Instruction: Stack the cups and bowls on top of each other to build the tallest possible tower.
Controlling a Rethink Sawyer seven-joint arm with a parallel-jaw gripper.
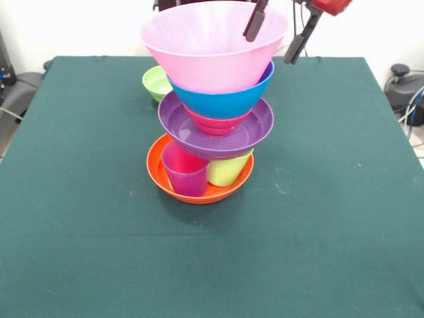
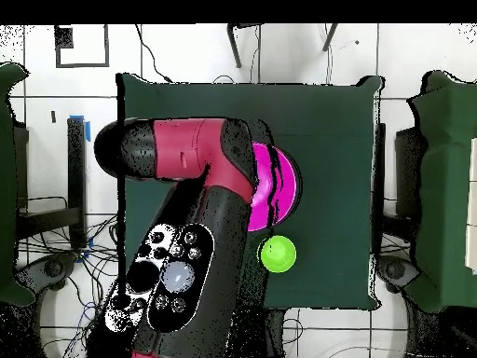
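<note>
The tower (image 1: 215,112) stands mid-table. Its base is an orange bowl (image 1: 199,191) holding a purple cup (image 1: 185,173) and a lime green cup (image 1: 229,171). On the cups rest a purple bowl (image 1: 215,136), a small red bowl (image 1: 215,123), a blue bowl (image 1: 225,101) and a big pink bowl (image 1: 209,46) on top. My gripper (image 1: 276,32) is open at the pink bowl's right rim, one finger (image 1: 255,21) over the bowl, the other outside it. In the overhead view the arm (image 2: 200,200) hides the gripper; only the pink bowl's (image 2: 282,182) edge shows. The orange cup and light blue bowl are out of view.
A small green bowl (image 1: 156,83) sits on the green table (image 1: 79,199) just behind the tower; it also shows in the overhead view (image 2: 278,254). Cables and equipment lie on the floor beside the table (image 1: 404,86).
</note>
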